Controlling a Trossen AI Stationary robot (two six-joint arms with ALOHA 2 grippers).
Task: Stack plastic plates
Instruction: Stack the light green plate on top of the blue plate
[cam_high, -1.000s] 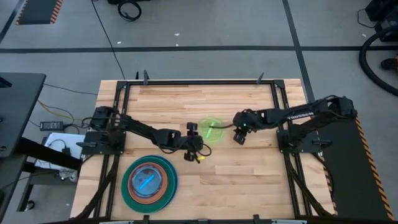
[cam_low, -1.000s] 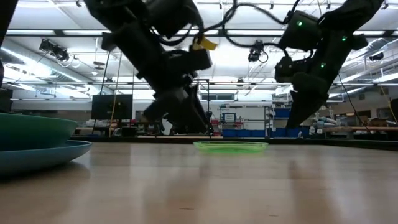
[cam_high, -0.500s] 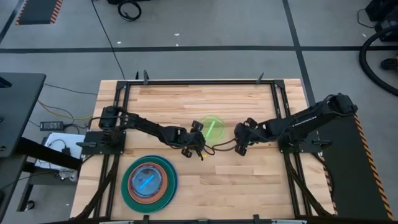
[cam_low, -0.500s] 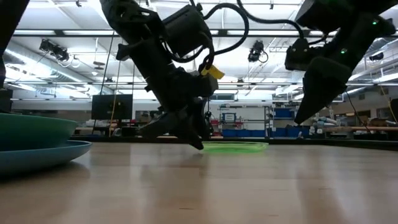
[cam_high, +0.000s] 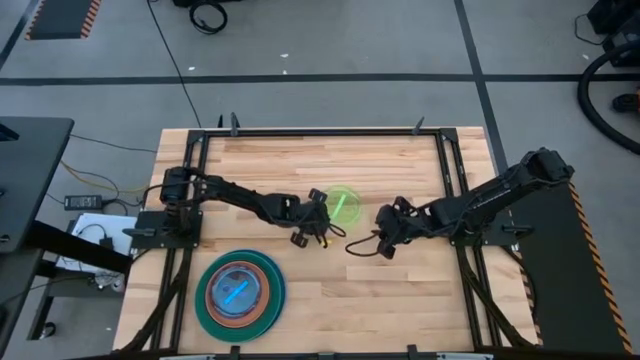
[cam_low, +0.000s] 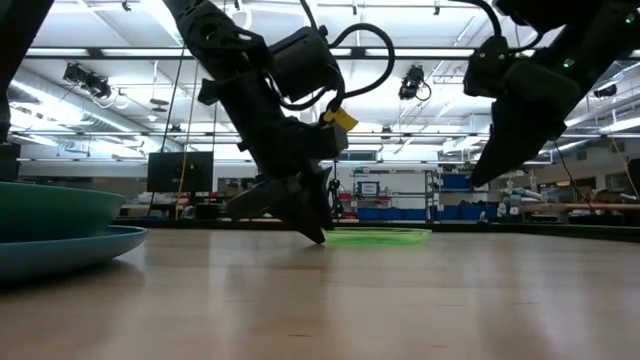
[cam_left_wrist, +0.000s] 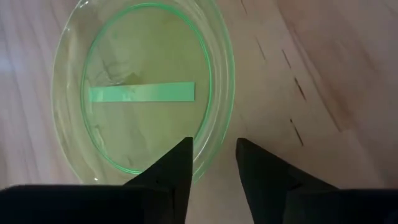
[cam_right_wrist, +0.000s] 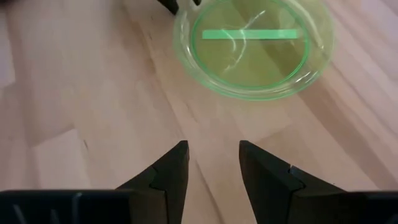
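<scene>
A translucent lime green plate (cam_high: 343, 205) lies flat on the wood table near its middle; it also shows in the low view (cam_low: 378, 236). My left gripper (cam_high: 322, 223) slants down at the plate's near left edge, open, its tips low at the table (cam_low: 318, 232). One finger stands over the plate's inside, the other outside the rim. My right gripper (cam_high: 385, 246) hangs open above bare wood, to the near right of the plate (cam_right_wrist: 252, 46). The other plates sit in a stack (cam_high: 240, 292) at the near left. My left gripper (cam_left_wrist: 214, 144) has one finger (cam_left_wrist: 177, 163) over the green plate's inner wall and the other outside its rim (cam_left_wrist: 220, 115), coming slanting from above and from the table's left. The plate lies flat on the table. Whether the fingers touch the rim, I cannot tell.
The stack at the near left has a large teal plate (cam_low: 50, 210) on a blue one, with brown and smaller plates nested inside. Black frame rails (cam_high: 320, 131) run along the table's edges. Bare wood lies on the near right and along the far side.
My left gripper has moved toward the far edge and a little right, onto the green plate's edge, sinking and rolling as it went. My right gripper has drawn back from beside the plate toward the table's near edge.
</scene>
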